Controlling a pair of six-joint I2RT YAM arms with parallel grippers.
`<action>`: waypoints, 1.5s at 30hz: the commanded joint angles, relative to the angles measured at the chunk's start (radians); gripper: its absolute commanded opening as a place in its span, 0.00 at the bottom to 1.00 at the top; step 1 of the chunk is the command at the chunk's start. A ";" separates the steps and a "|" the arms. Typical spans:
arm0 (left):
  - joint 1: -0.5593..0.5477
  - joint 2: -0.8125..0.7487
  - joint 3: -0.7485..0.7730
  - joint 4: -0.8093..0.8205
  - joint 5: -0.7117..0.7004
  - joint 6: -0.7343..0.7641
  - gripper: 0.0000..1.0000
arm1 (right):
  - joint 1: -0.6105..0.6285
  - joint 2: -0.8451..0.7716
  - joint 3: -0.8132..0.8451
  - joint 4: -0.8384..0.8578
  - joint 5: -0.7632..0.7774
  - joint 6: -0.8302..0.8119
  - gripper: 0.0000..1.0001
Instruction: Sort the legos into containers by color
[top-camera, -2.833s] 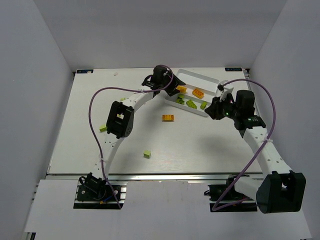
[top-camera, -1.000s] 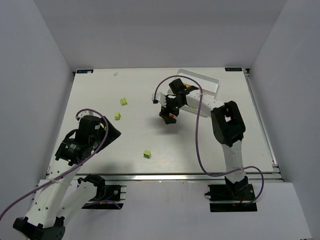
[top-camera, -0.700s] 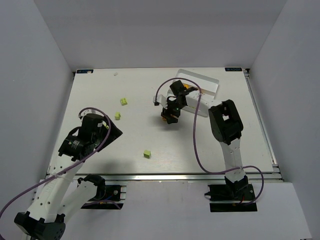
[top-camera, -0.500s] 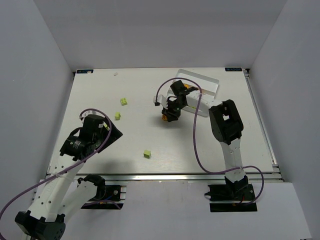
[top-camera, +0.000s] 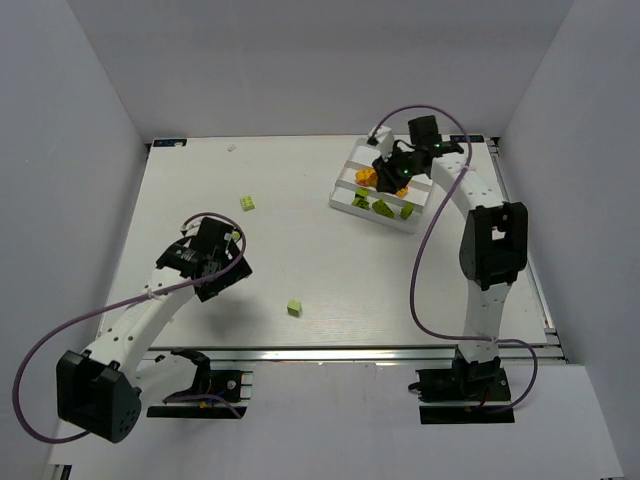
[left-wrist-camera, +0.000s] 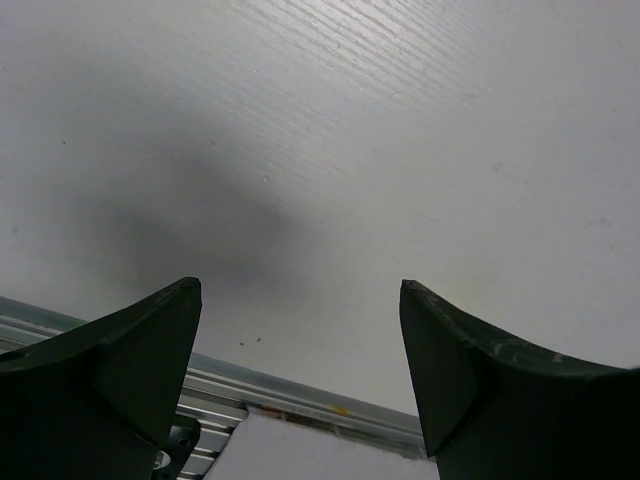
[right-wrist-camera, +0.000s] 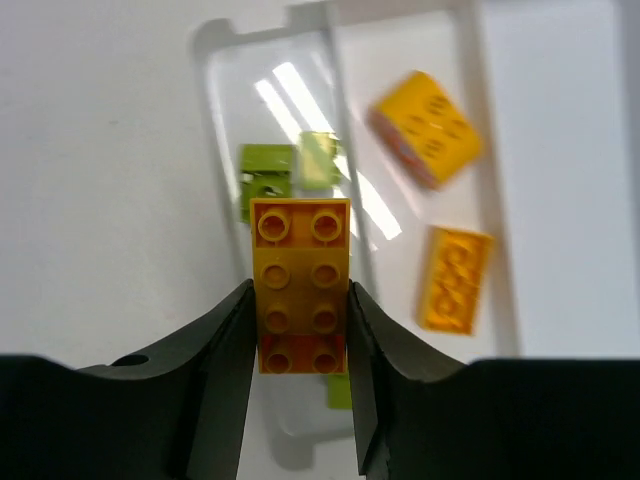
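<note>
Orange lego (right-wrist-camera: 300, 285) pinched in my right gripper (right-wrist-camera: 300, 300) above tray (right-wrist-camera: 207, 110); next: release over orange compartment (right-wrist-camera: 400, 60); left gripper (left-wrist-camera: 298, 290) wide, empty

A white table (top-camera: 330, 270) with a fine grain is bounded at its near edge by a metal rail (top-camera: 330, 350). A white tray (top-camera: 371, 216) is set askew at the far right. A lime-green brick (top-camera: 247, 203) is seen left of centre, and a second lime-green brick (top-camera: 294, 308) lies nearer the front, well apart from it.
</note>
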 joint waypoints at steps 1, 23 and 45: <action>-0.002 0.041 0.058 0.015 -0.076 0.069 0.90 | -0.046 -0.030 0.031 0.061 0.077 0.061 0.04; -0.002 0.128 0.070 0.022 -0.147 0.077 0.92 | -0.120 0.147 0.179 0.106 0.081 0.064 0.66; 0.047 0.050 0.132 -0.056 -0.080 0.019 0.82 | 0.432 -0.587 -0.826 0.397 -0.221 0.070 0.66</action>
